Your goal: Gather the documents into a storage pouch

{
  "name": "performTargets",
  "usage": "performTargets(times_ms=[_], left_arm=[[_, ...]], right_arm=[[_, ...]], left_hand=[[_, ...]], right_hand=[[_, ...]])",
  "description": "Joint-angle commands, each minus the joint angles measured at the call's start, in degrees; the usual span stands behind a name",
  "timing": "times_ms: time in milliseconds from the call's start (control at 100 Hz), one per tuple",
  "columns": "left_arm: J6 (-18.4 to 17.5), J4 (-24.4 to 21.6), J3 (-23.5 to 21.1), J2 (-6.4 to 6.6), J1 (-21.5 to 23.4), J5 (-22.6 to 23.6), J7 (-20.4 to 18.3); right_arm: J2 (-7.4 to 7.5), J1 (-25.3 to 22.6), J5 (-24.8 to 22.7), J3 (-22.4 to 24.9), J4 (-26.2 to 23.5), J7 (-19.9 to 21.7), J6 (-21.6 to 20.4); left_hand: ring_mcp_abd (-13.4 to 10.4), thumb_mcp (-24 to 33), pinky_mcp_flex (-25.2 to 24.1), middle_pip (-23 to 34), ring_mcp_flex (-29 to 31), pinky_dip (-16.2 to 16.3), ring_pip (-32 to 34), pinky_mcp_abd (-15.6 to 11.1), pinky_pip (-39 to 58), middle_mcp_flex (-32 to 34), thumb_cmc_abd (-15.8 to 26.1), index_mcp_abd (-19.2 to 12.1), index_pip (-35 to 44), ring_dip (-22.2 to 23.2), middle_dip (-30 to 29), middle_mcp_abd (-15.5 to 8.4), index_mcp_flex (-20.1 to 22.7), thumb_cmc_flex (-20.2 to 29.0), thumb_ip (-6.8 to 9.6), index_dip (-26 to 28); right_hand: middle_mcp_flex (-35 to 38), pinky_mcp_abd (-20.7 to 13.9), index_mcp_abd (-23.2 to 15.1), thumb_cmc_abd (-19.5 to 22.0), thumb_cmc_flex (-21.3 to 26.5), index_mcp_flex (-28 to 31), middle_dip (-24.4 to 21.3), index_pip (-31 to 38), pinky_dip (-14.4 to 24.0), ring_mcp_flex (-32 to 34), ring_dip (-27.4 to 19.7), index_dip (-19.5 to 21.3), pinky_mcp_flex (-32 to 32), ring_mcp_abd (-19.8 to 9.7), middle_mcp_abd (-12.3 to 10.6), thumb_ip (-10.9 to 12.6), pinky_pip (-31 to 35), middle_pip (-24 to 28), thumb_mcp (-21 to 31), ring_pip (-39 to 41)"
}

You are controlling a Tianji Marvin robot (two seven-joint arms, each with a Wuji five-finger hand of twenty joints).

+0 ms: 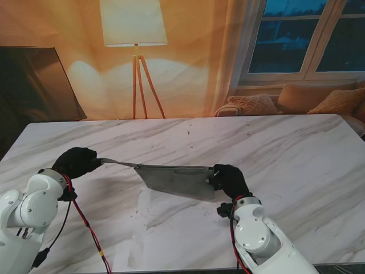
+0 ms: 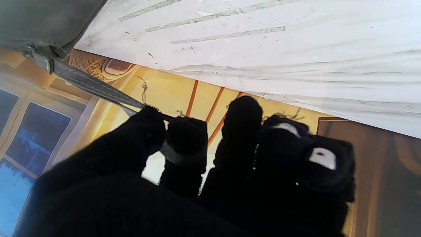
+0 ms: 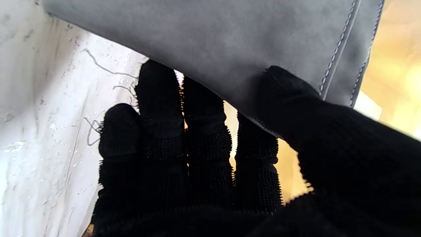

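A grey storage pouch (image 1: 178, 180) hangs lifted above the marble table (image 1: 285, 148), stretched between both black-gloved hands. My left hand (image 1: 77, 162) is shut on the pouch's thin grey strap (image 1: 117, 164); the left wrist view shows thumb and forefinger pinching that strap (image 2: 95, 87), with the pouch's corner (image 2: 42, 23) beyond. My right hand (image 1: 229, 178) is shut on the pouch's right end; in the right wrist view the thumb lies on the grey stitched fabric (image 3: 230, 36) with the fingers (image 3: 161, 108) behind it. No documents are visible.
The pouch casts a shadow on the table (image 1: 148, 211) nearer to me. A floor lamp (image 1: 134, 34), a dark panel (image 1: 34, 80) and a window-side sofa with cushions (image 1: 296, 100) stand beyond the table's far edge.
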Motion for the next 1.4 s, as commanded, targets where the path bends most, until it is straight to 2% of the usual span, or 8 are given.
performTargets(times_ms=[0,150,340,490,620,1030,1270,1390], left_arm=[[0.45,0.64,-0.61,0.34,0.45,0.51,-0.62],[0.78,0.68,-0.37,0.19,0.95,0.04,0.01],[0.33,-0.09,0.34,0.37,1.37,-1.18,-1.5],[0.14,-0.64,1.09,0.3,1.86,-2.3,-1.59],[0.41,-1.82,1.51,0.31,2.77,-4.19,-2.41],[-2.85,-3.63,1.87,-0.25,4.5,-11.85,-1.49],[-5.21,-3.37,2.0,-0.56,4.35,-12.98,0.18],[-5.71,-3.71,2.05,-0.75,4.66,-12.48,1.41]], right_arm=[[-0.01,0.04,0.09,0.08,0.67,0.6,0.22],[-0.05,0.11,0.19,-0.01,0.84,0.54,-0.01],[-0.17,0.28,0.61,-0.22,1.05,0.37,-0.36],[-0.13,0.27,0.7,-0.29,1.15,0.53,-0.52],[-0.09,0.23,0.74,-0.28,1.2,0.71,-0.59],[0.02,0.2,0.47,-0.44,1.41,1.07,-0.55],[0.0,0.18,0.65,-0.53,1.32,1.15,-0.32],[-0.01,0.21,0.58,-0.55,1.4,1.05,-0.37]], left_hand=[[6.59,-1.14,-0.77,-0.64,-1.12,-1.35,0.93,-5.12,0.0,-0.64,0.86,3.67,0.9,0.45,0.24,0.34,0.82,0.57,-0.19,0.53],[7.81,-0.96,-4.82,-5.04,-4.9,-1.31,-3.88,-5.11,-3.95,-2.99,0.45,2.87,-3.98,-0.47,-1.96,1.42,-0.1,0.97,-0.96,-3.11],[7.95,-2.35,-14.59,-16.41,-13.71,-3.71,-15.41,-6.49,-12.59,-9.33,-4.44,2.23,-16.57,-4.3,-9.03,2.62,-4.29,4.99,-5.18,-25.05],[6.17,-4.19,-20.24,-21.56,-18.77,-5.74,-21.0,-8.19,-16.31,-13.62,-6.2,2.12,-32.24,-6.46,-12.85,2.23,-7.85,6.69,-5.93,-37.84],[3.95,-3.17,-25.62,-24.6,-23.25,-7.94,-25.34,-10.53,-18.9,-18.18,-5.66,0.98,-45.95,-7.77,-14.99,0.95,-11.77,6.47,-5.63,-36.45],[-1.11,4.46,-37.13,-36.63,-32.25,-19.2,-45.52,-12.1,-31.77,-28.01,-5.68,-5.28,-58.97,-18.04,-24.03,-1.9,-14.56,5.83,-3.21,-37.99],[-2.84,8.44,-37.49,-34.64,-32.53,-19.3,-45.79,-12.77,-34.19,-33.1,-8.61,-4.64,-51.97,-17.49,-22.49,-4.76,-35.71,5.06,-2.61,-32.36],[-3.43,7.7,-36.64,-34.17,-31.77,-18.35,-43.52,-13.18,-33.27,-34.99,-8.27,-3.07,-57.56,-15.88,-22.29,-5.46,-40.27,4.48,-2.53,-35.83]], right_hand=[[2.45,-2.45,-3.19,2.47,2.04,5.02,0.96,6.33,-0.87,0.05,0.42,1.9,-0.4,-0.15,0.08,2.03,-0.17,0.86,6.8,-0.79],[2.38,-2.5,-3.21,2.54,1.94,4.91,0.94,6.32,-0.96,0.01,0.41,1.88,-0.44,-0.3,-0.11,2.0,-0.21,0.81,6.71,-0.86],[2.3,-2.66,-3.29,2.59,1.97,4.83,0.91,6.27,-1.09,-0.06,0.37,1.84,-0.53,-0.41,-0.12,2.02,-0.34,0.74,6.6,-1.01],[2.27,-2.76,-3.37,2.54,1.95,4.83,0.83,6.19,-1.19,-0.21,0.36,1.69,-0.57,-0.49,-0.21,2.03,-0.44,0.65,6.61,-1.12],[2.21,-2.88,-3.34,2.61,1.99,4.83,0.82,6.2,-1.3,-0.29,0.37,1.64,-0.68,-0.5,-0.24,2.04,-0.58,0.61,6.59,-1.16],[2.08,-3.09,-3.53,2.61,1.92,4.73,0.76,6.22,-1.55,-0.49,0.35,1.5,-0.87,-0.6,-0.61,2.05,-0.79,0.49,6.44,-1.29],[2.08,-3.19,-3.64,2.57,1.88,4.7,0.76,6.2,-1.68,-0.55,0.3,1.42,-0.89,-0.71,-0.74,2.06,-0.87,0.41,6.47,-1.44],[2.08,-3.22,-3.71,2.68,1.85,4.73,0.77,6.22,-1.73,-0.55,0.28,1.41,-0.9,-0.77,-0.7,2.06,-0.89,0.39,6.46,-1.47]])
